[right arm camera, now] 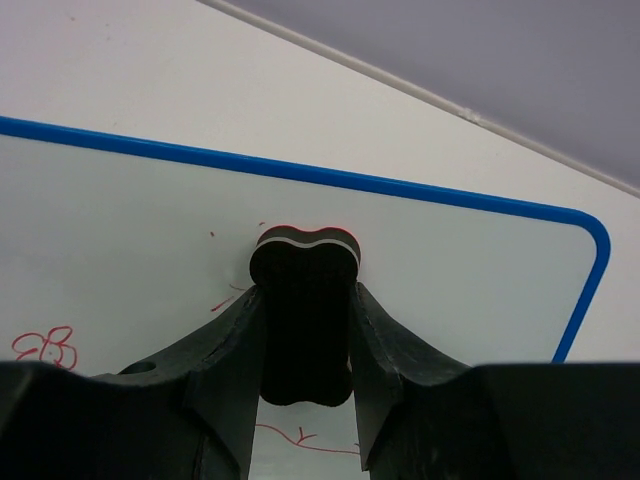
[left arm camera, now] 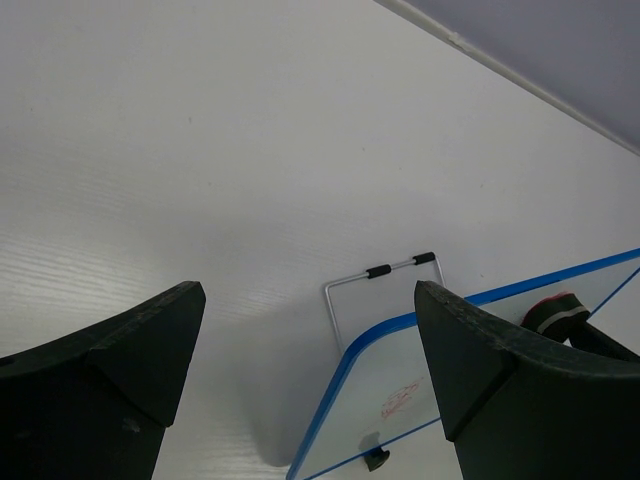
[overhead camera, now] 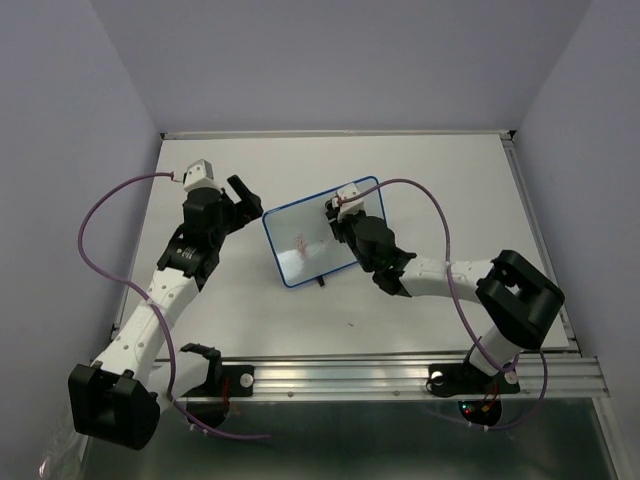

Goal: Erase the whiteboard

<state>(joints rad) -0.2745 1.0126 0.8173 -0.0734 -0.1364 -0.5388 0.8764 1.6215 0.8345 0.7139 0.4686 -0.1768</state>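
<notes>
- Board is near the middle of the table. I see it turned at a slant, with a thin blue rim all round.
- From my left wrist camera the board is raised off the table on that side. A thin wire stand with two black caps pokes out from under its edge.
- A small black foot shows at the board's lower edge.
- My right gripper is over the board, on the side away from the left arm. Its two fingers are squeezed tight on the eraser.
- In my right wrist camera the right gripper has the eraser pinched between both fingers. The eraser is black with a pale stripe and a red edge at its tip.
- The tip points at the board, just below the blue rim. I cannot tell if it is touching the board.
- Red marks are on the board beside the eraser, one shaped a bit like a flower. More red lines run under the fingers.
- I can also see red marks from the top camera, in the left part of the board.
- My left gripper is beside the board, off its rim and not touching it.
- Its fingers are spread wide apart with nothing between them. In my left wrist camera the left gripper looks down at the bare table and the board's corner.
</notes>
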